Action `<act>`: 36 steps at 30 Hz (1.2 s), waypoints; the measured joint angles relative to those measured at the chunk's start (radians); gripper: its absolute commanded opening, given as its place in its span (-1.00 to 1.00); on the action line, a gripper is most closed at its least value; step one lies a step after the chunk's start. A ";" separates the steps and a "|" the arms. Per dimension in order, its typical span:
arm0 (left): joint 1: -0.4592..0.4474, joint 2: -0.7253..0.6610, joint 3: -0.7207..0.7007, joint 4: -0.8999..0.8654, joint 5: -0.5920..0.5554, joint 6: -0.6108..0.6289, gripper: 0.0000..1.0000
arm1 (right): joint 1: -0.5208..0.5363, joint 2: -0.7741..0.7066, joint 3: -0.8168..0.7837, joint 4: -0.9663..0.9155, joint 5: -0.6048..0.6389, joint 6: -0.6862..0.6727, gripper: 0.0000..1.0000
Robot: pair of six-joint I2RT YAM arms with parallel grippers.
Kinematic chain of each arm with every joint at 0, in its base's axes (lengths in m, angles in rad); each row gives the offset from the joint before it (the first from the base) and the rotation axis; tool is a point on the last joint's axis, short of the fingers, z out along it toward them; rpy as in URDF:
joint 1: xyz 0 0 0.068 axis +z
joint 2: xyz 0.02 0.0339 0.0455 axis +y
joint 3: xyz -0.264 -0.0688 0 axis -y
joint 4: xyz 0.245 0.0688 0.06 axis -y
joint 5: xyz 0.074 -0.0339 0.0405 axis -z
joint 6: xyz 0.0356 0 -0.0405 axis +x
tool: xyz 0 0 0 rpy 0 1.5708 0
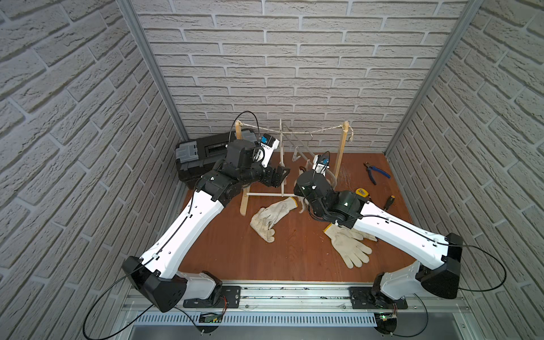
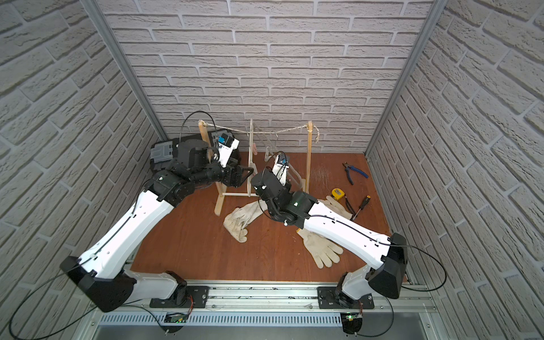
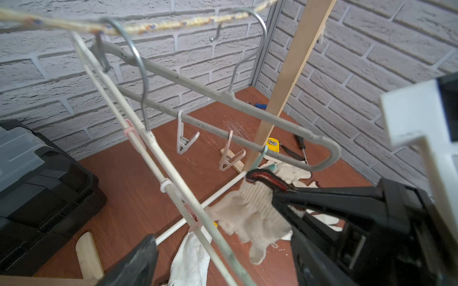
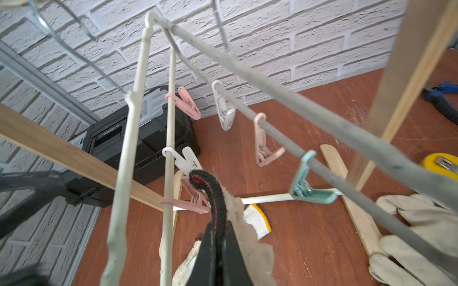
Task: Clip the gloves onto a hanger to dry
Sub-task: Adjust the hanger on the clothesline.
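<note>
Two hangers hang from a rope: a white hanger (image 4: 124, 158) and a grey hanger (image 4: 272, 91), each with plastic clips. My right gripper (image 4: 215, 225) is shut on the black-edged cuff of an off-white glove (image 4: 257, 257) and holds it up beside a pink clip (image 4: 190, 204) on the white hanger. My left gripper (image 3: 228, 260) is open, its jaws standing either side of the white hanger's (image 3: 173, 188) lower bars without touching them, close to the held glove (image 3: 247, 213). More gloves lie on the table: one (image 1: 273, 215) at the middle, others (image 1: 348, 247) under my right arm.
The rope (image 1: 318, 129) runs between wooden posts (image 1: 343, 153) on a wooden base. A black toolbox (image 1: 200, 159) stands at the back left. Blue pliers (image 1: 376, 172), a yellow tape measure (image 1: 361, 192) and a screwdriver (image 1: 390, 202) lie at the right. Brick walls close three sides.
</note>
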 measured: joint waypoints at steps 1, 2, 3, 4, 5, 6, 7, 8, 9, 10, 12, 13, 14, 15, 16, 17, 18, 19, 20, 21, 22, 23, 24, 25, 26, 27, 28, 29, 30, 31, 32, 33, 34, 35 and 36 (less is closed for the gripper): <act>-0.008 0.017 0.011 -0.017 -0.025 0.004 0.69 | -0.004 0.006 0.003 0.013 -0.014 -0.011 -0.95; -0.014 0.037 0.024 -0.038 -0.056 0.009 0.68 | -0.010 0.013 0.008 0.030 -0.033 -0.027 -0.95; -0.021 0.057 0.039 -0.060 -0.092 0.017 0.68 | -0.017 0.019 0.014 0.040 -0.046 -0.040 -0.95; -0.028 0.072 0.049 -0.077 -0.116 0.021 0.68 | -0.025 0.026 0.021 0.052 -0.059 -0.051 -0.95; -0.033 0.086 0.058 -0.094 -0.144 0.027 0.68 | -0.037 0.034 0.029 0.065 -0.075 -0.064 -0.95; -0.038 0.096 0.066 -0.113 -0.174 0.034 0.68 | -0.048 0.040 0.034 0.079 -0.088 -0.074 -0.95; -0.043 0.101 0.069 -0.124 -0.192 0.040 0.67 | -0.058 0.047 0.040 0.086 -0.099 -0.080 -0.95; -0.048 0.102 0.069 -0.136 -0.216 0.043 0.66 | -0.069 0.055 0.048 0.095 -0.109 -0.089 -0.95; -0.053 0.102 0.070 -0.150 -0.231 0.048 0.64 | -0.079 0.066 0.056 0.102 -0.121 -0.096 -0.95; -0.057 0.101 0.071 -0.160 -0.248 0.052 0.62 | -0.086 0.074 0.063 0.108 -0.126 -0.101 -0.95; -0.063 0.101 0.076 -0.180 -0.275 0.059 0.56 | -0.101 0.101 0.085 0.125 -0.133 -0.115 -0.95; -0.064 0.101 0.078 -0.188 -0.286 0.060 0.52 | -0.106 0.115 0.099 0.128 -0.133 -0.122 -0.95; -0.064 0.101 0.082 -0.198 -0.300 0.061 0.47 | -0.111 0.133 0.116 0.131 -0.132 -0.131 -0.95; -0.064 0.100 0.084 -0.206 -0.310 0.061 0.41 | -0.114 0.151 0.132 0.137 -0.127 -0.142 -0.95; -0.064 0.100 0.086 -0.215 -0.319 0.059 0.38 | -0.116 0.167 0.147 0.143 -0.121 -0.153 -0.95; -0.064 0.100 0.089 -0.224 -0.332 0.058 0.33 | -0.117 0.184 0.164 0.149 -0.113 -0.163 -0.95; -0.064 0.100 0.094 -0.237 -0.340 0.057 0.27 | -0.119 0.204 0.182 0.159 -0.101 -0.173 -0.95; -0.064 0.100 0.099 -0.247 -0.349 0.055 0.23 | -0.122 0.219 0.193 0.167 -0.094 -0.179 -0.95; -0.064 0.100 0.105 -0.259 -0.358 0.052 0.20 | -0.127 0.235 0.206 0.176 -0.085 -0.184 -0.95; -0.064 0.100 0.112 -0.270 -0.365 0.049 0.18 | -0.129 0.251 0.217 0.184 -0.075 -0.190 -0.95; -0.066 0.100 0.117 -0.277 -0.373 0.045 0.16 | -0.132 0.264 0.224 0.191 -0.068 -0.195 -0.95; -0.067 0.099 0.119 -0.283 -0.381 0.040 0.13 | -0.136 0.276 0.230 0.199 -0.061 -0.202 -0.95; -0.068 0.098 0.122 -0.291 -0.388 0.037 0.08 | -0.143 0.286 0.235 0.205 -0.050 -0.208 -0.95; -0.069 0.098 0.124 -0.298 -0.394 0.035 0.05 | -0.150 0.294 0.239 0.208 -0.043 -0.212 -0.95; -0.069 0.098 0.127 -0.306 -0.402 0.031 0.03 | -0.158 0.301 0.245 0.209 -0.035 -0.218 -0.95; -0.069 0.098 0.128 -0.313 -0.409 0.029 0.01 | -0.167 0.309 0.253 0.209 -0.025 -0.226 -0.95; -0.069 0.098 0.129 -0.320 -0.415 0.028 0.00 | -0.175 0.314 0.259 0.212 -0.018 -0.230 -0.95; -0.069 0.098 0.131 -0.328 -0.422 0.023 -0.03 | -0.183 0.316 0.261 0.214 -0.010 -0.235 -0.95; -0.069 0.098 0.132 -0.335 -0.428 0.021 -0.08 | -0.189 0.316 0.261 0.214 -0.003 -0.238 -0.95; -0.069 0.098 0.132 -0.342 -0.432 0.018 -0.12 | -0.194 0.316 0.261 0.216 0.003 -0.241 -0.95; -0.069 0.098 0.135 -0.349 -0.436 0.015 -0.18 | -0.198 0.316 0.263 0.217 0.012 -0.246 -0.95; -0.069 0.100 0.140 -0.358 -0.441 0.012 -0.24 | -0.202 0.316 0.263 0.218 0.019 -0.251 -0.95; -0.069 0.103 0.148 -0.367 -0.446 0.013 -0.29 | -0.206 0.316 0.263 0.218 0.027 -0.254 -0.95; -0.069 0.107 0.156 -0.375 -0.449 0.010 -0.34 | -0.208 0.316 0.263 0.218 0.037 -0.256 -0.95; -0.069 0.112 0.167 -0.384 -0.453 0.010 -0.39 | -0.211 0.316 0.263 0.217 0.047 -0.257 -0.95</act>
